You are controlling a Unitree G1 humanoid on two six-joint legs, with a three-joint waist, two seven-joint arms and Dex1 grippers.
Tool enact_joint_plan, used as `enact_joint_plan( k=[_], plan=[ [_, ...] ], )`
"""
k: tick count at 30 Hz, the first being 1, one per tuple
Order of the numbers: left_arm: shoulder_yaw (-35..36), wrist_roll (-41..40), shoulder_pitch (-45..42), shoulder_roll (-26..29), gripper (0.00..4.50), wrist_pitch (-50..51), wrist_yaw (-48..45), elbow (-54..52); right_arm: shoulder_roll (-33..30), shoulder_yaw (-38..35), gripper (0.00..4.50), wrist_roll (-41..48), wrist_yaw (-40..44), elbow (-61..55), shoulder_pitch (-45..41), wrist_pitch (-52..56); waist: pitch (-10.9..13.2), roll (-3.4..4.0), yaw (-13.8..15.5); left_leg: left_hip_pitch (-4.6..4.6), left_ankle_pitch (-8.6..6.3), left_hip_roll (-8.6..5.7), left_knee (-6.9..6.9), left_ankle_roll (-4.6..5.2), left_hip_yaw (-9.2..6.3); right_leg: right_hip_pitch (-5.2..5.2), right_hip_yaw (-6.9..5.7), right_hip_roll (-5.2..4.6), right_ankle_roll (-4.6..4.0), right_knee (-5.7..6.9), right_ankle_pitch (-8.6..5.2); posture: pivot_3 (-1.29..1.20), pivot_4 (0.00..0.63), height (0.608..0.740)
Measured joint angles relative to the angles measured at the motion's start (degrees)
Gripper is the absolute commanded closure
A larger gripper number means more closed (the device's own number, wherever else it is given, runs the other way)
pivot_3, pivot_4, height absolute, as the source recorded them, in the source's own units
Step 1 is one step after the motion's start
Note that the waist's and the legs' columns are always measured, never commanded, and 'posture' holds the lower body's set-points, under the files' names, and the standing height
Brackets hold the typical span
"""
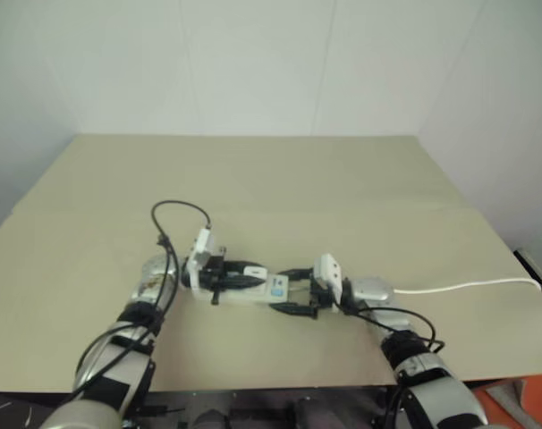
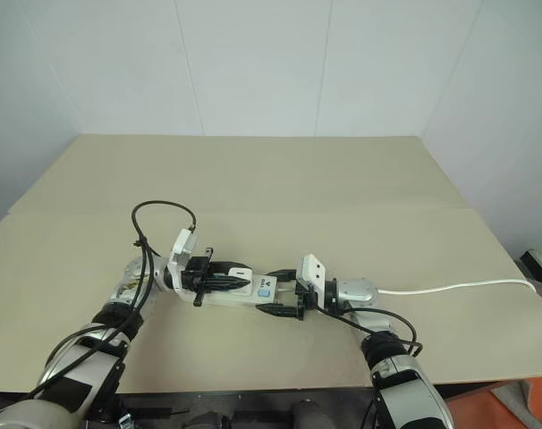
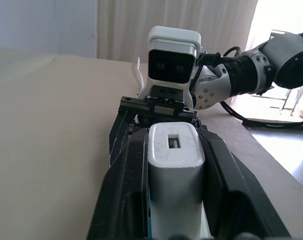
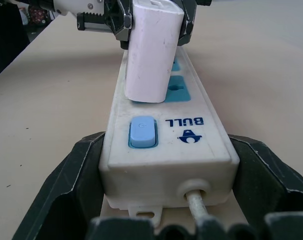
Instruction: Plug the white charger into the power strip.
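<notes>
Nearest to the robot, the right gripper (image 2: 283, 293) reaches in from the right side and points to the left. Its two black fingers (image 4: 61, 190) stand wide apart on both sides of the cord end of the power strip (image 2: 244, 290), and they look to touch its side walls. The strip lies flat on the beige table (image 1: 280, 179). On the top of this end there are a pale blue switch (image 4: 142, 131) and a blue printed logo (image 4: 187, 129). A thin white cord (image 2: 450, 288) leaves this end and runs to the right over the table.

A little farther, the white charger (image 4: 152, 52) stands on the strip, on the blue socket face (image 4: 175, 89) next to the switch, leaning a little. The left gripper (image 2: 219, 279), coming from the left side, is closed on the charger, with one finger (image 3: 126, 190) on each side of it. How deep the charger sits in the socket I cannot tell.
</notes>
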Motion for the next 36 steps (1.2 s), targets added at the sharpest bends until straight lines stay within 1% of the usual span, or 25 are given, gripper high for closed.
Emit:
enact_joint_plan(
  k=[5, 13, 15, 16, 19, 24, 27, 30, 33, 36],
  plan=[
    [0.1, 0.9, 0.4, -0.2, 3.47, -3.5, 0.0, 1.1, 0.0, 0.2, 1.10, -0.4, -0.6, 0.3, 0.2, 0.1, -0.1, 0.01, 0.0, 0.71, -0.03, 0.00, -0.17, 0.03, 0.02, 0.69, 0.01, -0.01, 0.03, -0.20, -0.06, 0.00, 0.150, 0.740],
    [1.0, 1.5, 0.1, -1.0, 3.47, -2.9, 0.0, 2.5, 0.0, 0.2, 1.10, -0.5, -0.8, 0.6, 0.3, 0.3, -0.3, 0.06, 0.0, 0.91, -0.02, -0.04, -0.35, 0.03, 0.05, 0.76, 0.08, -0.01, 0.01, -0.21, -0.08, 0.00, 0.150, 0.740],
    [1.0, 1.5, 0.0, -1.0, 2.75, -2.5, 0.0, 2.5, 0.0, 0.2, 1.10, -0.5, -0.8, 0.6, 0.3, 0.3, -0.3, 0.07, 0.0, 0.91, -0.02, -0.04, -0.37, 0.03, 0.05, 0.76, 0.08, -0.01, 0.01, -0.22, -0.09, 0.00, 0.150, 0.740],
    [1.3, 2.0, 0.0, -0.5, 2.53, -2.8, 0.0, 3.1, 0.0, 0.3, 1.10, -0.5, -0.8, 0.3, 0.3, 0.2, -0.3, 0.07, 0.0, 0.91, -0.02, -0.03, -0.37, 0.03, 0.05, 0.74, 0.08, 0.00, 0.01, -0.22, -0.09, 0.00, 0.150, 0.740],
    [2.0, 3.2, -0.2, 1.8, 1.60, -3.9, 0.0, 4.1, 0.0, 0.3, 1.10, -0.5, -0.5, -0.2, 0.8, -0.1, -0.3, 0.14, 0.0, 0.91, -0.03, -0.06, -0.48, 0.03, 0.07, 0.72, 0.12, -0.02, 0.01, -0.28, -0.14, 0.00, 0.150, 0.740],
    [2.9, 3.4, 0.0, 2.0, 0.04, -5.9, 0.0, 4.8, -0.3, 0.2, 1.10, -0.4, -0.3, -0.5, 1.0, -0.2, -0.3, 0.14, 0.0, 0.83, -0.03, -0.05, -0.49, 0.03, 0.09, 0.69, 0.10, -0.04, 0.01, -0.34, -0.15, 0.00, 0.150, 0.740],
    [2.9, 3.1, 0.0, 2.0, 0.04, -5.6, 0.0, 4.7, -0.3, 0.2, 1.10, -0.4, -0.3, -0.8, 1.1, -0.2, -0.3, 0.14, 0.0, 0.83, -0.03, -0.05, -0.51, 0.03, 0.09, 0.68, 0.09, -0.04, 0.02, -0.35, -0.15, 0.00, 0.150, 0.740],
    [2.6, 2.0, 0.0, 2.3, 0.04, -3.1, 0.0, 3.5, -0.3, 0.2, 1.10, -0.4, -0.2, -1.3, 1.4, -0.4, -0.3, 0.13, 0.0, 0.76, -0.03, -0.04, -0.52, 0.03, 0.09, 0.61, 0.09, -0.04, 0.02, -0.37, -0.15, 0.00, 0.150, 0.740],
    [2.1, -0.5, 0.0, 3.5, 0.04, 2.1, 0.0, 0.6, -0.3, 0.3, 1.10, -0.4, 0.0, -1.8, 1.7, -0.6, -0.3, 0.11, 0.0, 0.59, -0.03, -0.04, -0.52, 0.03, 0.06, 0.46, 0.07, -0.03, 0.02, -0.35, -0.15, 0.00, 0.150, 0.740],
    [3.9, -5.2, -0.8, 4.5, 0.04, 9.5, 0.1, -3.2, -0.3, 0.3, 1.10, -0.4, 0.1, -2.0, 1.8, -0.6, -0.3, 0.10, 0.0, 0.50, -0.03, -0.03, -0.51, 0.03, 0.05, 0.38, 0.05, -0.03, 0.03, -0.35, -0.15, 0.00, 0.150, 0.740]
  ],
)
